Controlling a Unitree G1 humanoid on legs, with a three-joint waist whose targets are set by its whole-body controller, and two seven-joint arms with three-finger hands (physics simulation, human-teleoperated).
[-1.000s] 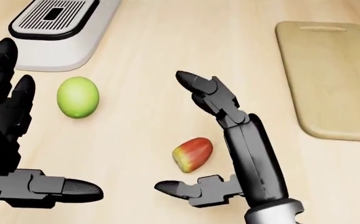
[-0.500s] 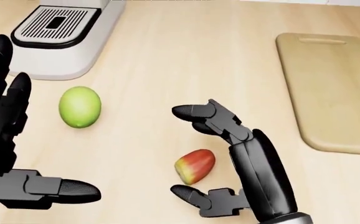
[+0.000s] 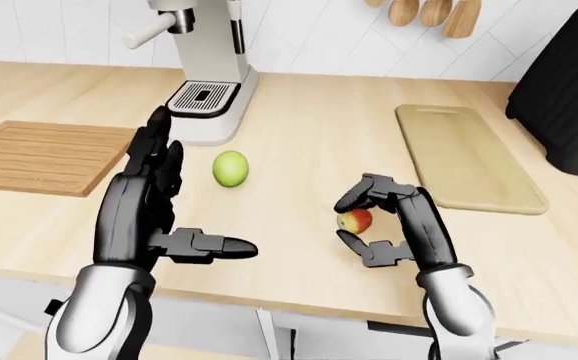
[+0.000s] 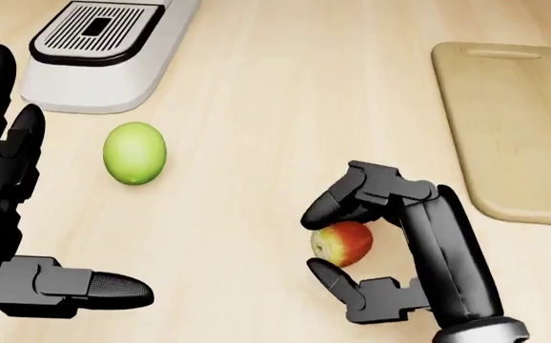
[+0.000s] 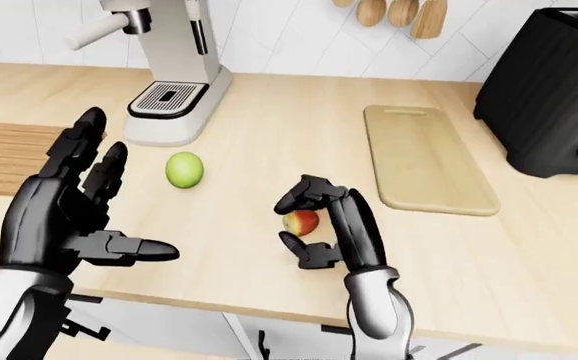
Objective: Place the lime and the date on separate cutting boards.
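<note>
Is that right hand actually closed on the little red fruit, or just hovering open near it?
Closed, and gripping. The right hand curls its fingers over and under the date, which sits on the counter.

Cutting boards [image 3: 467, 159]: two. Lime [image 4: 134, 153]: one. Date [image 4: 343, 243]: one. Coffee machine [image 3: 205, 67]: one. Toaster [image 5: 554, 94]: one.

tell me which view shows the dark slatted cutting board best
The left-eye view: the dark slatted cutting board shows nearly whole at the left edge. The right-eye view catches only a strip of it behind the left robot hand. The head view misses it altogether.
</note>
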